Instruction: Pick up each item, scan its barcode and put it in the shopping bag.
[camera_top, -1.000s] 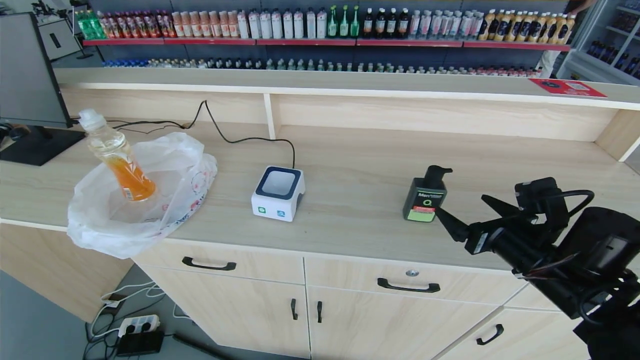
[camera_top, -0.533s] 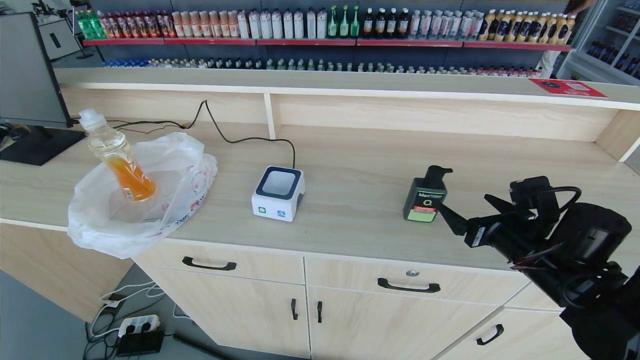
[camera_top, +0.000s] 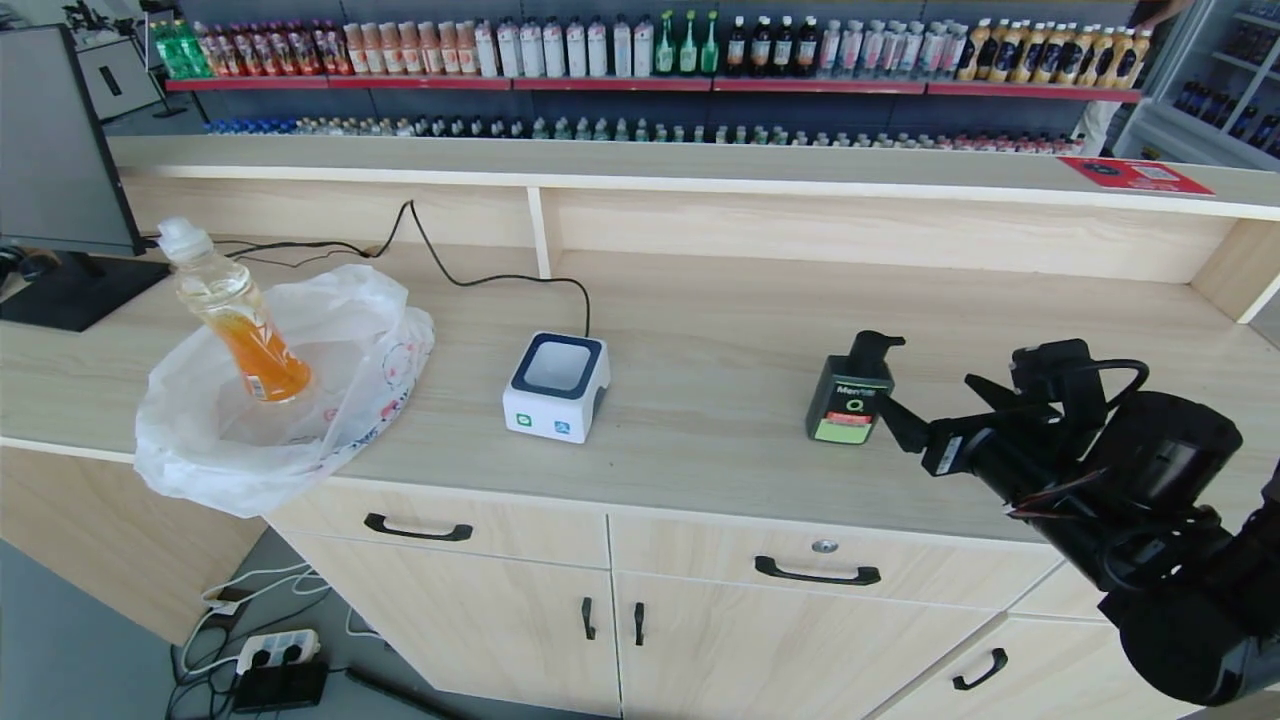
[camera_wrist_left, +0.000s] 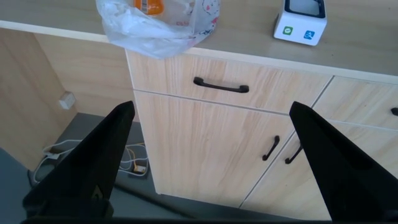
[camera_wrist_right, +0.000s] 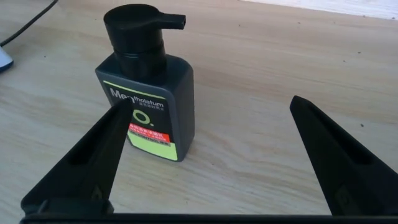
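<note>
The long pale wooden surface (camera_top: 720, 300) runs across the head view, with a raised back ledge and drawers and cupboard doors (camera_top: 480, 610) beneath its front edge. Behind it, a red shelf (camera_top: 620, 84) carries a row of drinks bottles.

On the robot's left part of the surface lies the white plastic shopping bag (camera_top: 200, 450), mouth open and crumpled, its lower part hanging over the front edge. An orange drink bottle (camera_top: 235, 320) with a white cap stands inside it, tilted towards the left.

The right hand (camera_top: 930, 398) hovers low over the right part of the surface, pointing at the pump bottle (camera_top: 850, 392). Its two dark fingers (camera_top: 900, 428) are spread wide and grip nothing. In the right wrist view the same hand (camera_wrist_right: 208, 102) is open, with the pump bottle (camera_wrist_right: 146, 99) just ahead of it, closer to one finger than the other; whether that fingertip touches the bottle cannot be told.

The left hand (camera_wrist_left: 211, 106) is held above the level of the surface, in front of the drawers, its fingers likewise wide apart and empty.

The white scanner (camera_top: 556, 386), with a dark-framed window on top, sits near the middle of the surface, between the bag and the pump bottle and well apart from both. A black cable (camera_top: 480, 280) runs from its back towards the rear wall.

The pump bottle is dark green with a black pump head and stands upright on the surface.
</note>
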